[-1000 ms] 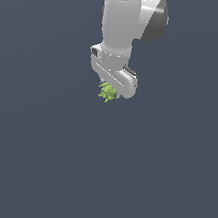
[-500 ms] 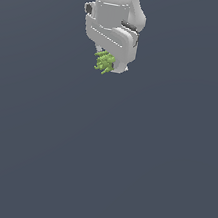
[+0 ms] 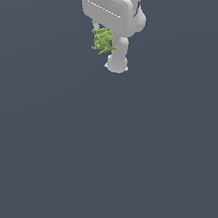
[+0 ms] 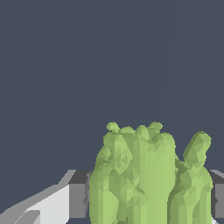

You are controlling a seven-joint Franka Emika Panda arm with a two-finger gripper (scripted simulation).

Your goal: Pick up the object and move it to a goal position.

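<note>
The object (image 3: 102, 41) is a small light-green bumpy lump, held under the white arm near the top of the exterior view. My gripper (image 3: 102, 40) is shut on it, well above the dark grey floor. In the wrist view the object (image 4: 148, 175) fills the space between the two fingers, one finger (image 4: 77, 197) showing on one side and a sliver of the other (image 4: 218, 192) on the opposite side. The fingertips themselves show on either side of the green lump.
A flat dark grey surface (image 3: 120, 174) spreads under the arm. No other objects or containers show in either view.
The arm has swung toward the exterior view's left and up, carrying the green object with it. The grip has stayed shut on it.
</note>
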